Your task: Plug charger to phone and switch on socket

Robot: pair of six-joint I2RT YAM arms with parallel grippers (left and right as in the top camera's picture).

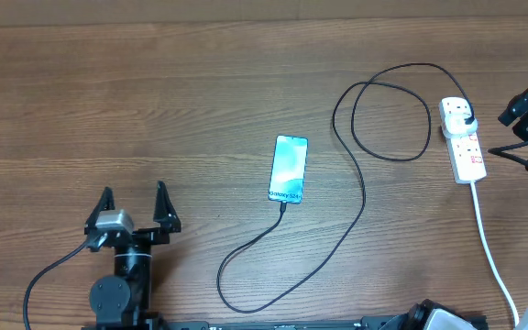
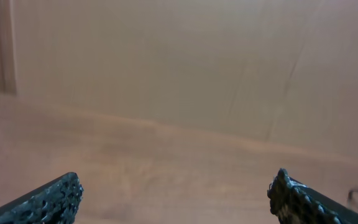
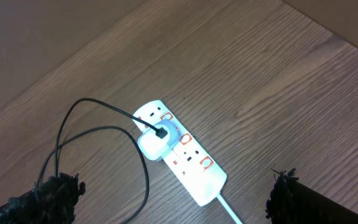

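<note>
The phone (image 1: 288,169) lies face up mid-table, its blue-teal screen lit. The charger (image 1: 356,215) is a thin black cable whose tip meets the phone's bottom edge (image 1: 283,205). It loops across the wood to a white adapter (image 1: 459,115) seated in the socket (image 1: 468,151). My right gripper (image 1: 523,108) hovers to the right of the socket, open and holding nothing. In the right wrist view the socket (image 3: 197,171), the adapter (image 3: 152,144) and the charger (image 3: 145,180) lie below my open right gripper (image 3: 173,190). My left gripper (image 1: 134,203) is open near the front left, and its wrist view shows the left gripper (image 2: 176,190) empty.
The socket's thick white cord (image 1: 489,243) runs toward the front right edge, also visible as the white cord (image 3: 230,210). The charger forms a big loop (image 1: 388,119) left of the socket. A tan wall (image 2: 166,56) rises past the table's far edge.
</note>
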